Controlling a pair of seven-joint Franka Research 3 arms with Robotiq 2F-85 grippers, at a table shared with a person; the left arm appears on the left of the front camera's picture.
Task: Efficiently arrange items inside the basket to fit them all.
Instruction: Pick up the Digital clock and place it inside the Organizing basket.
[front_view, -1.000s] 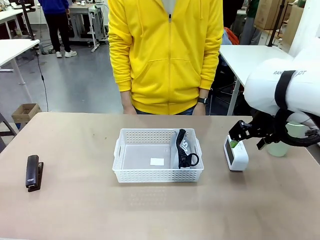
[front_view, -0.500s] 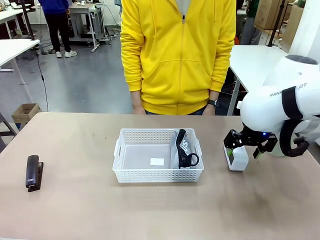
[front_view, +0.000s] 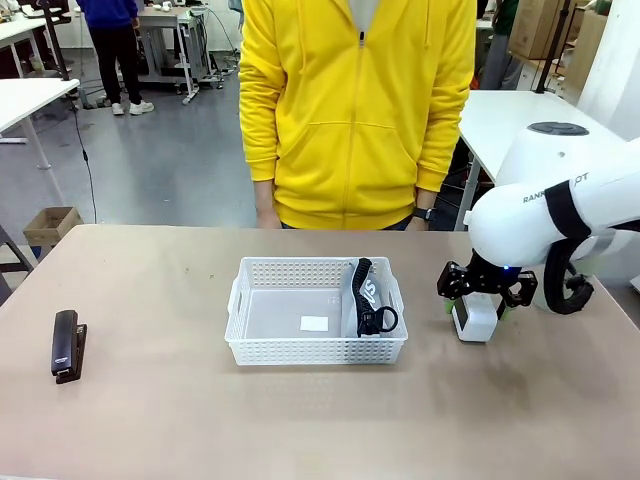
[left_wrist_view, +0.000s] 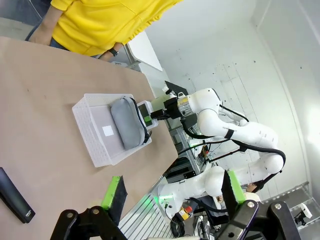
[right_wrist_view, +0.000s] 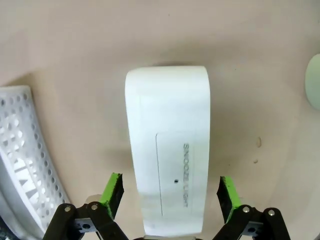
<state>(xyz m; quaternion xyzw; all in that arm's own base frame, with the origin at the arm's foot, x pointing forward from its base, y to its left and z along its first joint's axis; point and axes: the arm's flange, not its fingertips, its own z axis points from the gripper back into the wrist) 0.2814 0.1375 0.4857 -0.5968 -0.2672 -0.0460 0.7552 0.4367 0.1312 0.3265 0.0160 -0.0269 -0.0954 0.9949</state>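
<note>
Your right gripper (front_view: 475, 303) stands spread wide over the white, rounded plastic boxy device (right_wrist_view: 167, 145), a green pad off each long side and nothing clamped. The device rests on the tan table (front_view: 200, 420), just right of the white perforated plastic basket (front_view: 300, 350). Come down squarely so the pads meet its flat flanks, not the curved end, and close gently, as that smooth shell looks slippery. The bare left part of the basket floor should suit it, because the soft grey fabric zip pouch (front_view: 368, 295) stands on edge against the right wall. Your left gripper (left_wrist_view: 174, 192) hangs apart and empty, high above the table. The dark stapler (front_view: 67, 345) lies well left.
</note>
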